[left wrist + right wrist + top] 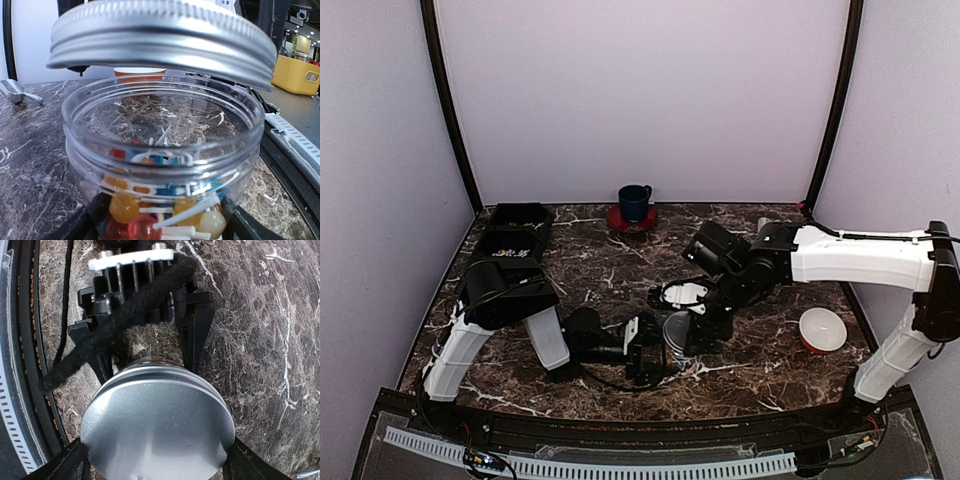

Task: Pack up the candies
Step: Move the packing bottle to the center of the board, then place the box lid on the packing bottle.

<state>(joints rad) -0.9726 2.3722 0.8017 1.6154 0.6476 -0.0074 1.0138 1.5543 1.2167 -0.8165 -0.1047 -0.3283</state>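
a: where are the candies?

b: in the bottom of the clear jar (162,150). the candies (150,212) are round yellow, red and white pieces with pale sticks lying across them.

a: and your 2 hands?

b: my left gripper (157,225) is closing on the jar low down, 1 finger on each side, and the jar stands upright on the table (30,160). my right gripper (157,460) pinches the metal lid (160,40) by its rim, with a finger at each of 2 opposite edges.

a: which way does the lid lie from the jar?

b: right above the mouth and not touching it. from the left wrist i see a gap under it. the lid is tilted, and its edge toward the right of that view hangs lower. so the jar's axis stands upright and the lid's axis leans off it.

a: what does the next move turn on?

b: on those 2 axes, i judge. the right arm has the lid, so it should level it over the mouth, lower it onto the thread and turn it. the left only has to hold the jar firm. if the lid goes down tilted, it may catch the rim or bite the thread crooked.
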